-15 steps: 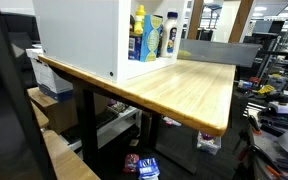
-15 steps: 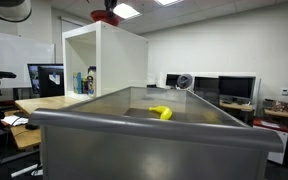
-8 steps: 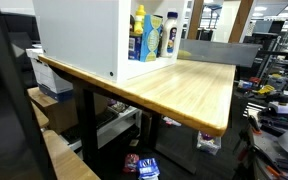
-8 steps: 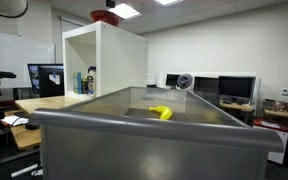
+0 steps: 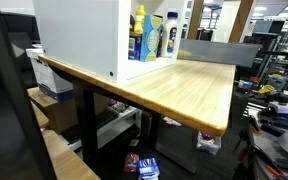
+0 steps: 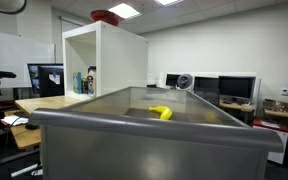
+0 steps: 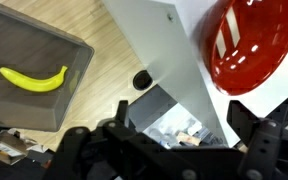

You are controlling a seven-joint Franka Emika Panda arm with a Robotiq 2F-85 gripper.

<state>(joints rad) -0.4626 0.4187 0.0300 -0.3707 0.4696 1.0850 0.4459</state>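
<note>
In the wrist view my gripper [image 7: 181, 120] is open with nothing between its dark fingers [image 7: 119, 115]. It hangs above the white shelf unit [image 7: 169, 55], apart from it. A shiny red bowl [image 7: 249, 45] rests on the unit's top, up and to the right of the jaws. The same red bowl [image 6: 105, 17] shows on the white shelf unit [image 6: 104, 60] in an exterior view, where the gripper is out of frame. A yellow banana [image 7: 32, 78] lies in a grey bin [image 7: 72, 52] at the left. That banana [image 6: 161, 112] also shows in the grey bin [image 6: 134, 140].
The shelf unit [image 5: 79, 35] stands on a wooden table [image 5: 184, 90] and holds yellow and blue bottles [image 5: 149, 38]. A small black knob [image 7: 141, 79] sits on its side. Desks with monitors [image 6: 234, 88] line the back wall. Clutter lies on the floor [image 5: 141, 165].
The gripper stood just over the red bowl a second ago. It has since opened fully and risen out of the top of the exterior view, leaving the bowl on the shelf.
</note>
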